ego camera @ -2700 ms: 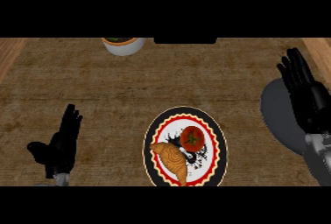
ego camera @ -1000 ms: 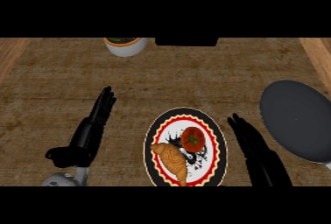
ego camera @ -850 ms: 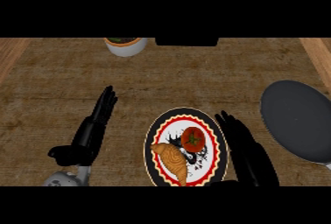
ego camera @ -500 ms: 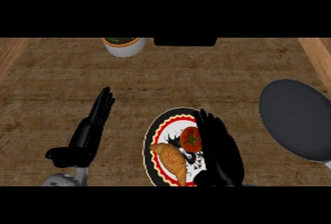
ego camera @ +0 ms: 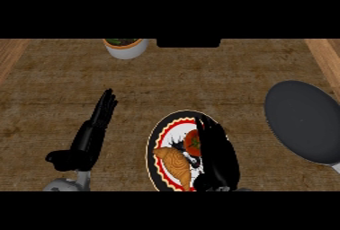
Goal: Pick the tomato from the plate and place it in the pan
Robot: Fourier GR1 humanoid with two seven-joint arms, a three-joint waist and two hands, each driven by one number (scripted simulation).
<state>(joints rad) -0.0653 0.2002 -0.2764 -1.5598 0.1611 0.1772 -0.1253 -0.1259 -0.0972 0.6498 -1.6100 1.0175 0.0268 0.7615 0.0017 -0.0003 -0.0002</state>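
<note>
Right robot hand (ego camera: 216, 155) lies over the right half of the plate (ego camera: 161, 134), fingers pointing up the view and only slightly bent, not wrapped round anything; call it open; its fingers cover the right edge of the tomato (ego camera: 193, 142), though whether they touch it I cannot tell; tomato sits on the plate, red with a dark stem spot, upper middle of the plate; a croissant (ego camera: 174, 162) lies just below and left of it on the same plate, close to or touching the tomato; plate is dark-rimmed with a red and yellow ring and a dark pattern on white; plate sits on the wooden bench (ego camera: 199, 76) near the lower middle; pan (ego camera: 304, 121), grey and round, sits at the right edge of the view, apart from the plate, nothing in it; left robot hand (ego camera: 90, 132) is at the lower left, fingers straight and together, open, holding nothing, apart from the plate; a white pot with greenery (ego camera: 125, 46) stands at the top, well apart from everything else.
</note>
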